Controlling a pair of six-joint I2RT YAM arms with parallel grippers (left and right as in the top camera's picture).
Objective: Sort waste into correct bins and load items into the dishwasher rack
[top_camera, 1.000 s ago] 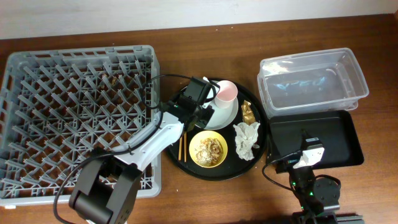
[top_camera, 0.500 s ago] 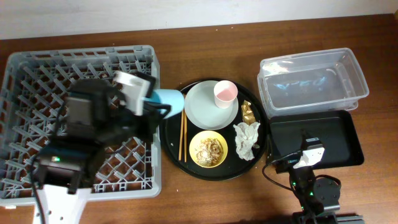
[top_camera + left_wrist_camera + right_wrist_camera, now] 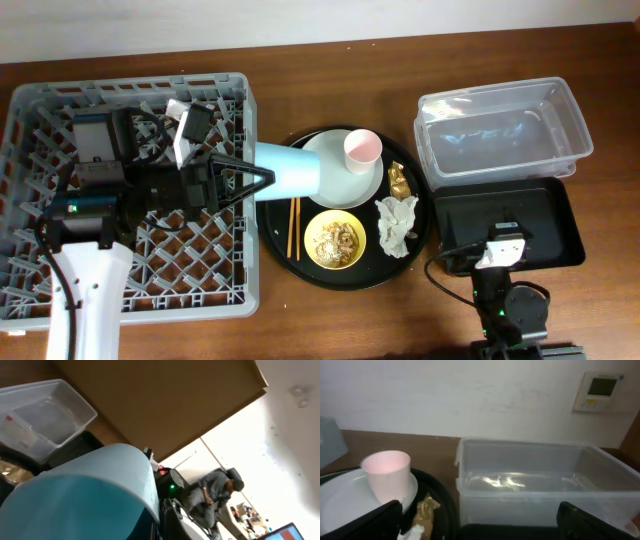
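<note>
Since my left pincer (image 3: 250,176) pinches the blue cup (image 3: 292,170) sideways, it could slip onto the rack (image 3: 40,280) wall at three o'clock.

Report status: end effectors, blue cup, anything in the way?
Left end effector shut on blue cup, held sideways beside rack. Right end effector open, empty, over black tray. Nothing visible between cup and rack.

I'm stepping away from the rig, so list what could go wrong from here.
The blue cup hangs sideways in the left fingers, above the wall of the dishwasher rack and the plate; if the grip slips, it could land on the plate and topple the pink cup. Lowered tilted, it may catch on the rack's pegs instead of seating.
</note>
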